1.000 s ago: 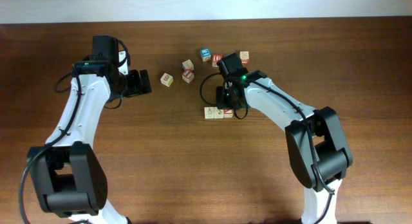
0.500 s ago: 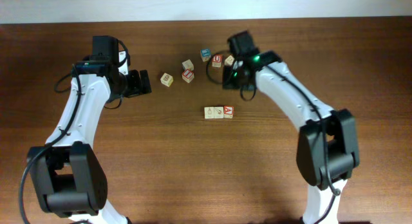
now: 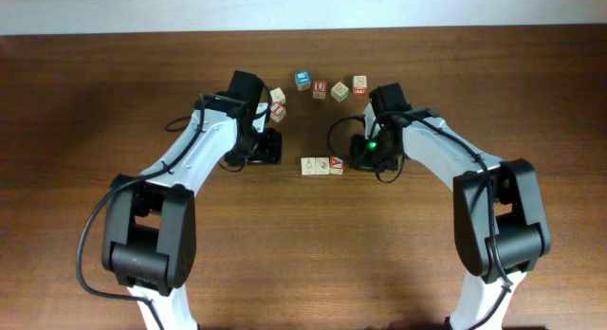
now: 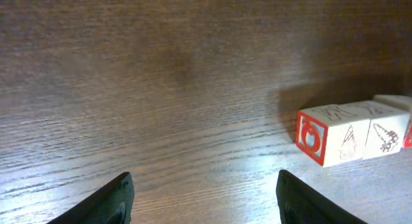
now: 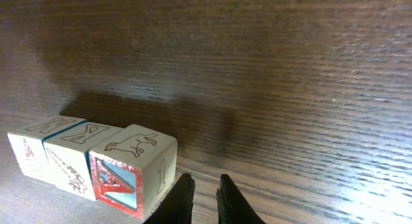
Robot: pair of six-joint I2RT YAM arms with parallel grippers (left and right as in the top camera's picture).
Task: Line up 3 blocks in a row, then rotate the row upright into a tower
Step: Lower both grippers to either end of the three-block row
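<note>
The 3 blocks [image 3: 322,166] sit in a short row near the middle of the tabletop [image 3: 285,264], a bit toward its far edge, side by side & touching. The A block [image 5: 125,169] is at the right end of the row & the red-ring block [image 4: 311,137] is at the left end. The right gripper [image 5: 206,199] is low over the wood just beside the A block, not touching it. Its jaws are nearly closed w/ only a thin gap & nothing in them. The left gripper [image 4: 205,201] is on the other side, near the red-ring block but apart from it. Its jaws stand wide & empty. Loose cubes like the blue-faced cube [image 3: 303,80] & the red U cube [image 3: 320,87] lie closer to the far edge & are not part of this job. I think the step now is getting ready to push the row together & straight from its ends, since each gripper faces an end. Can't tell which blocks are turned already. Next, I think the right gripper must stay beside the A block, not grasp or twist it. The blocks touch, so it should go slow or the row gets pushed crooked.
</note>
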